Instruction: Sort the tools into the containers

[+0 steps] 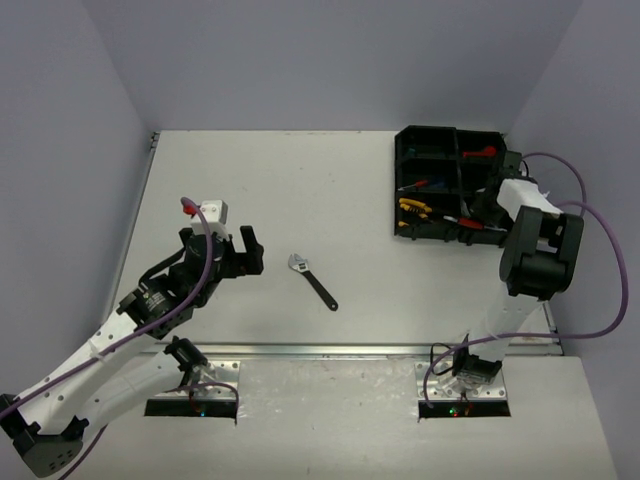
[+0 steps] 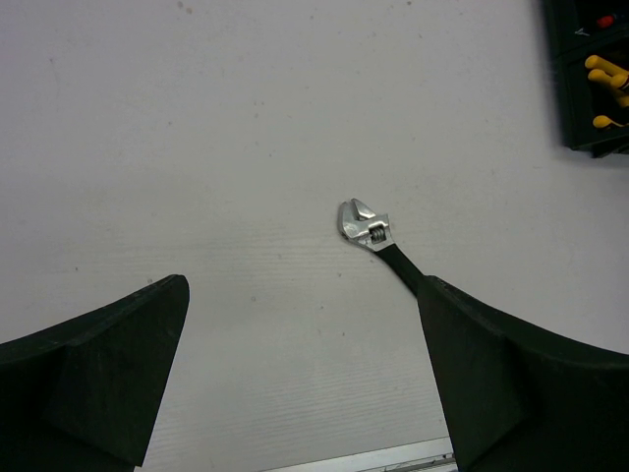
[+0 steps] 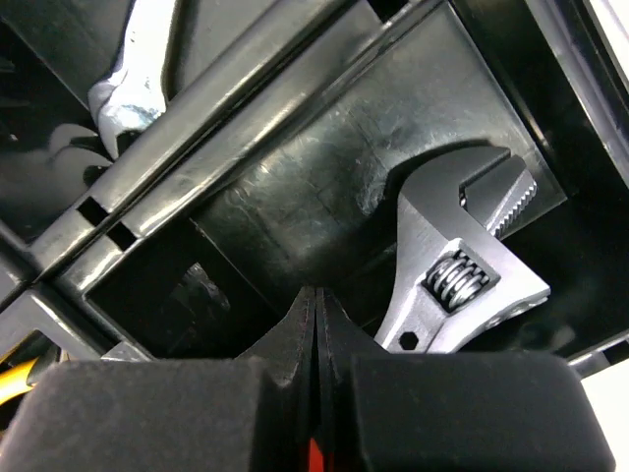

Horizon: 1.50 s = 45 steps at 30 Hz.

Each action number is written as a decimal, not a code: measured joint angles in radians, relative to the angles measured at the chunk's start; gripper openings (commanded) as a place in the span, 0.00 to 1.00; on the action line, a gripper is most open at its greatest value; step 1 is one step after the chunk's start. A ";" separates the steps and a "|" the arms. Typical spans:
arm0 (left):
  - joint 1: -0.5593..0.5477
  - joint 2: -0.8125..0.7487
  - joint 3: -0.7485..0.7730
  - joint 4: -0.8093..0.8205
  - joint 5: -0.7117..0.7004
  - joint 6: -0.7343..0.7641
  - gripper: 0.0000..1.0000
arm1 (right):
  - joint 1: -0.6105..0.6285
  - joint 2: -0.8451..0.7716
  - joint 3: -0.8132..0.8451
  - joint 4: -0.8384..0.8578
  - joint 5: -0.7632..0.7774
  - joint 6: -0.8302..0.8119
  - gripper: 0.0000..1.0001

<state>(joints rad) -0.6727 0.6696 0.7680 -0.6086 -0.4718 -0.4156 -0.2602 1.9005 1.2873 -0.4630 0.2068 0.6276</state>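
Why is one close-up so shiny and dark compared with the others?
Right wrist view: light glares off the glossy black tray and the wrench, end effector blurred up close. Left wrist view: even light, the loose wrench sharp. Top view: flat light, faint shadows.

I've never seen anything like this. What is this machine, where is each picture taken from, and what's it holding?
These are two robot arms bolted to a table. The wide picture looks down from above; the other two come from wrist cameras. The left hand is open and empty, facing a black-handled wrench lying on the table. The right hand is closed inside the black tray, beside a silver wrench head. Neither visibly holds anything.
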 measured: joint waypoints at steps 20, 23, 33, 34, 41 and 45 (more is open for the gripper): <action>0.000 0.005 -0.003 0.004 -0.007 -0.001 1.00 | 0.161 -0.171 0.378 -0.181 -0.081 -0.108 0.98; 0.000 0.005 -0.003 -0.010 -0.064 -0.023 1.00 | 0.351 -0.259 0.346 -0.210 -0.069 -0.162 0.99; 0.015 -0.133 0.012 -0.139 -0.326 -0.222 1.00 | 1.073 -0.313 0.112 -0.231 -0.032 -0.213 0.99; 0.015 -0.152 0.012 -0.139 -0.334 -0.225 1.00 | 1.108 -0.268 0.116 -0.232 -0.023 -0.211 0.97; 0.018 -0.191 0.017 -0.123 -0.336 -0.207 1.00 | 1.218 0.158 0.296 -0.284 0.002 -0.207 0.74; 0.018 -0.141 0.017 -0.120 -0.311 -0.188 1.00 | 1.213 0.284 0.379 -0.333 -0.007 -0.207 0.65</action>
<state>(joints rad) -0.6548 0.5287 0.7853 -0.7288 -0.7824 -0.6035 0.9524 2.1850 1.6668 -0.7957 0.1994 0.4210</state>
